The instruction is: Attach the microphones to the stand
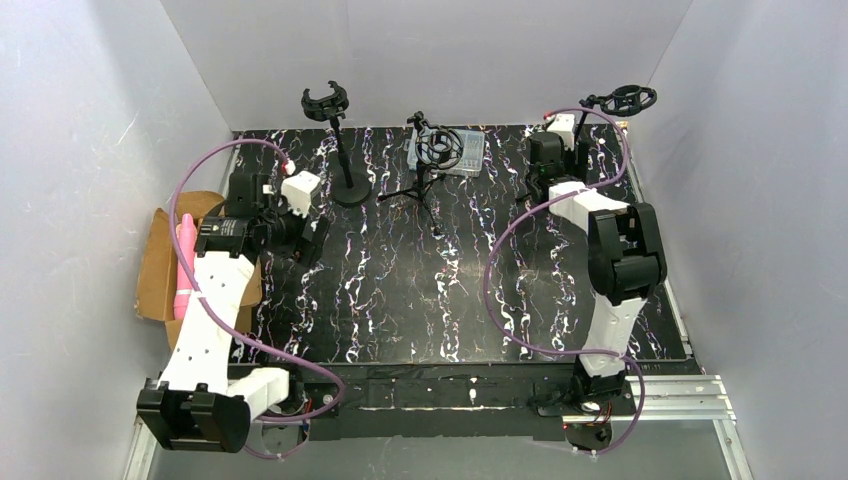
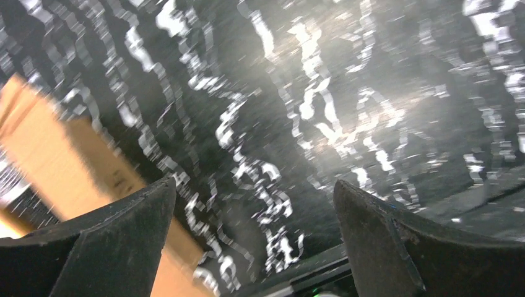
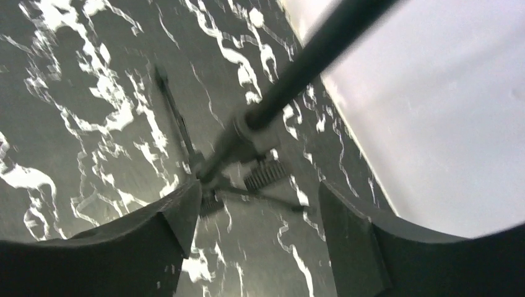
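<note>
the pink stick microphone [image 1: 185, 265] lies in the brown cardboard box [image 1: 153, 252], so the left gripper [image 2: 252, 189] hovers beside that box, wide open and empty, likely to fetch it, while the right gripper [image 3: 259, 189], well apart from the box, gapes empty at the black corner stand [image 3: 291, 83].

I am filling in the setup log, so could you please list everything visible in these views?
microphone: one, pink, lying in the cardboard box
cardboard box: one, brown, left edge of the table
round-base stand: one, black, far side, left of centre, clip empty
middle stand: one, black, tripod legs, far centre
corner stand: one, black, far right corner, ring holder empty
plastic case: one, clear, just behind the middle stand
table: one, black with white marbling
cables: two, purple, one looping along each arm
left arm: white and black, jaws open above the table beside the box
right arm: white and black, jaws open near the corner stand's pole
</note>
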You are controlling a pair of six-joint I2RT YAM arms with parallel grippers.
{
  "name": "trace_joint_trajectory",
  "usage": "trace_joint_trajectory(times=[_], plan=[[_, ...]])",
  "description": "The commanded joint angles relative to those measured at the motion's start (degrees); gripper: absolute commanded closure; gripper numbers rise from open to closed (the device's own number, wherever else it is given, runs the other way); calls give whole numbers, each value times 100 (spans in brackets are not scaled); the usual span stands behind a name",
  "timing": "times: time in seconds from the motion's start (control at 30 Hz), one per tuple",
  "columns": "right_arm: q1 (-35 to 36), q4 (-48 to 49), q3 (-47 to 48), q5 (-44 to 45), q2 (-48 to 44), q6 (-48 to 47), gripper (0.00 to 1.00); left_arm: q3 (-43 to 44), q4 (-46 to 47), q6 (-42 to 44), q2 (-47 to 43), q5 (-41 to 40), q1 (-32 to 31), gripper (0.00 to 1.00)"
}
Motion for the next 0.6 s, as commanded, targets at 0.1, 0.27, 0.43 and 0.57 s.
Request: trace_joint_trajectory(times=[0.1,0.27,0.43,0.57], plan=[[228,-2033,-158,74,-939,1066,7,8,-799,499,-445,-2576,35,2],[405,-2400,-481,90,-1471,1253,2,-528,-574,897,-513,-3228,34,2],[526,-2693,-834,-26,-2051,1470,2,-934,-76,1143,-397,-3653,8,2],[786,-3032,-1045,-43,-2540,1732,3,-1168,343,1341,-428,-3704,-11,2]])
